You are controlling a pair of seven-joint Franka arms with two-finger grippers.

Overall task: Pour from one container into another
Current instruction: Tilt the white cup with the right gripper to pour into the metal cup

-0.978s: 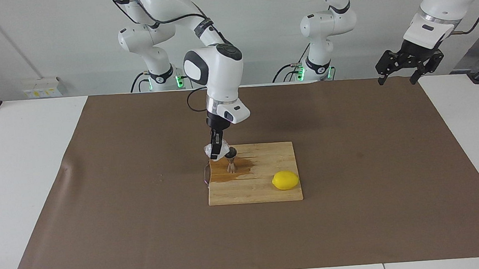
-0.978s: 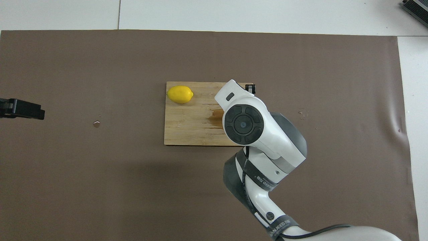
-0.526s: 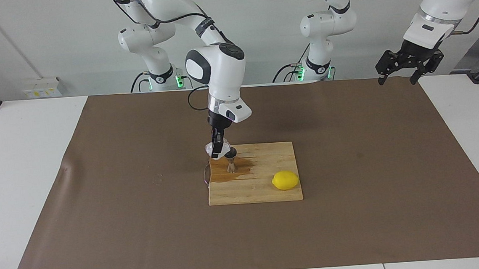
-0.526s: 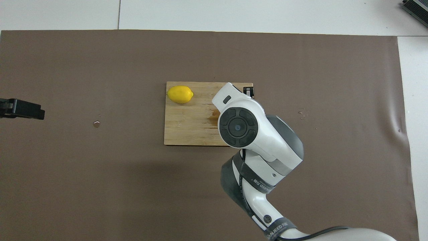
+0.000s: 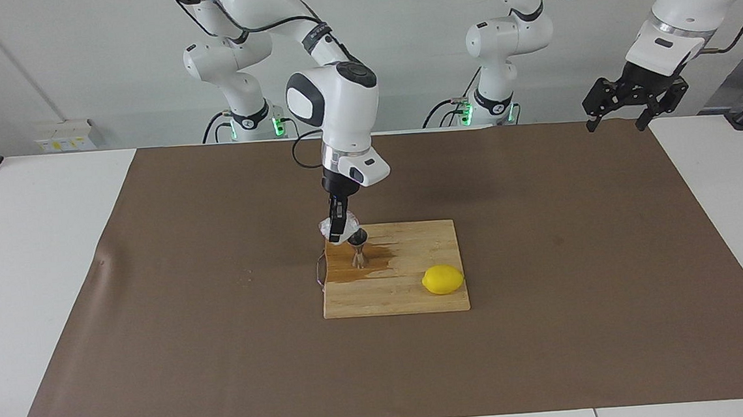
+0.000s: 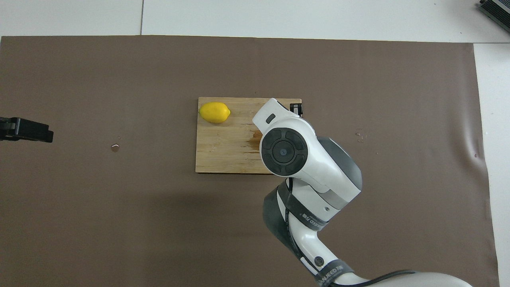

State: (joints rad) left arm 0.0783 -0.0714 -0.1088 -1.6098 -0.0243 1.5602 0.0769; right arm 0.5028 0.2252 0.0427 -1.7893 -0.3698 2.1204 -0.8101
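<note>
My right gripper (image 5: 340, 231) is shut on the small ribbed clear glass cup (image 5: 329, 228) and holds it tilted just above the mouth of the silver jigger (image 5: 359, 251). The jigger stands upright on the wooden cutting board (image 5: 410, 297), near the corner toward the right arm's end and the robots. A dark wet stain (image 5: 350, 270) spreads on the board around the jigger. In the overhead view my right arm's wrist (image 6: 283, 150) hides the cup and jigger. My left gripper (image 5: 617, 119) waits open, raised over the left arm's end of the table.
A yellow lemon (image 5: 442, 279) lies on the board (image 6: 215, 155), farther from the robots than the jigger; it also shows in the overhead view (image 6: 214, 112). A brown mat (image 5: 545, 255) covers the table. A small droplet (image 6: 114, 148) sits on the mat toward the left arm's end.
My right arm's wrist has shifted slightly and the cup has risen a little over the jigger. The left arm has not moved.
</note>
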